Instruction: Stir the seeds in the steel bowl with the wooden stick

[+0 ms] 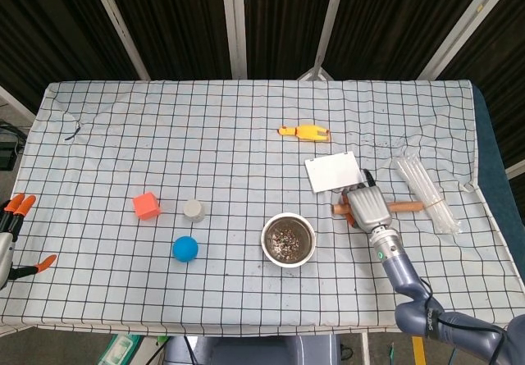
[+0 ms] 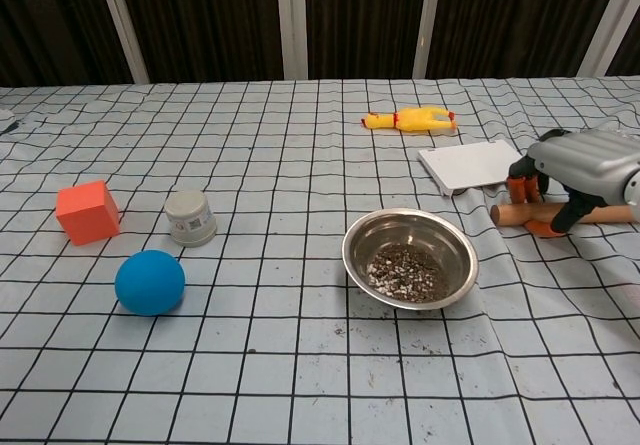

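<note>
Right hand (image 1: 368, 207): positioned over the wooden stick (image 1: 406, 206), fingers curled down on both sides of it; orange fingertips (image 2: 521, 187) touch or nearly touch the table (image 1: 246, 119). A firm grip cannot be confirmed from either view.
Wooden stick: lying flat on the checked cloth near the table's right edge, both ends protruding past the hand.
Steel bowl (image 1: 288, 239): upright near the front edge, just left of the right hand, apart from the stick.
Seeds (image 2: 407, 269): a shallow layer in the bowl's bottom.
Left hand (image 1: 11, 234): at the table's front left corner, fingers apart, holding nothing.
White card (image 1: 332, 171): just behind the right hand.
Yellow toy (image 1: 304, 132): behind the card.
Clear tubes (image 1: 425, 193): at the right edge.
Orange cube (image 1: 146, 206), grey jar (image 1: 194, 210), blue ball (image 1: 185, 248): grouped left of the bowl.
</note>
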You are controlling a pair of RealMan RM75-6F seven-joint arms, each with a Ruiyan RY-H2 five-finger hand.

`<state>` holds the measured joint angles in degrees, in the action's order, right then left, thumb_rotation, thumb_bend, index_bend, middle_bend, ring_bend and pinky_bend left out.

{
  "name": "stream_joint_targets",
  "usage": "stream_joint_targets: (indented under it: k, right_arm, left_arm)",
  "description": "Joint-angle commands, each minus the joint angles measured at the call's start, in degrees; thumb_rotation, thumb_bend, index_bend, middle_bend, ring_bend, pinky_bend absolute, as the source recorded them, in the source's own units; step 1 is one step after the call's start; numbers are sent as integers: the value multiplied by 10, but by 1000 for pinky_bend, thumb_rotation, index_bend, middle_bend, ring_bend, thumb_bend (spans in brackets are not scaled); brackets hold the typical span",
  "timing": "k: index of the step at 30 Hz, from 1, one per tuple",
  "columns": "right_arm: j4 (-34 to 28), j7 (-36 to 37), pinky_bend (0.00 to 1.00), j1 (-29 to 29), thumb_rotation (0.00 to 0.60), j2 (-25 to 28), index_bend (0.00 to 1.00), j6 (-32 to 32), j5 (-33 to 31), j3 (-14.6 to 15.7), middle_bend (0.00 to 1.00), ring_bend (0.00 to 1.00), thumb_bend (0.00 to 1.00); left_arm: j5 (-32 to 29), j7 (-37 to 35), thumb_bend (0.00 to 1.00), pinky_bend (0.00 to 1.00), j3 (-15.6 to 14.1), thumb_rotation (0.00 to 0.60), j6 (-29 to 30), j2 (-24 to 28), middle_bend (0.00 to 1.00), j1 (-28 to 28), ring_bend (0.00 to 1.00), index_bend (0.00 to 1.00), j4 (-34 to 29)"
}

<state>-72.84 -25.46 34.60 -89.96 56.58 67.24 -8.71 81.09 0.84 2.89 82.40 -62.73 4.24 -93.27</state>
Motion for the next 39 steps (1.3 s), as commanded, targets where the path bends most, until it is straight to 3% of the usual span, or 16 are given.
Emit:
stream_joint_targets:
  k: [1,6,22,34,39]
  right_arm:
    - [1,5,0,0,600,0,666,7,7,0,549,497,421]
    - [0,18,11,-2,600,4,700,23,23,-1,573,593,427]
    - [-30,63,19,-13,600,33,715,55,55,-2,583,603,460]
    - [-91,187,96,-31,600,59,763,74,43,-38,617,647,481]
    - [-133,280,97,-43,600,77,763,89,39,-68,617,647,484]
  left_arm:
    - [1,0,0,0,0,600,1,0,0,0,0,0,0]
    - [1,-1,0,0,0,600,1,0,0,0,0,0,0]
    - [2,-1,0,0,-1,600,4,-1,0,-1,0,0,-3]
    - [2,-2,0,0,0,600,5,-2,0,-1,0,0,-3]
    - [2,-3,0,0,0,600,5,-3,0,-2,0,0,-5]
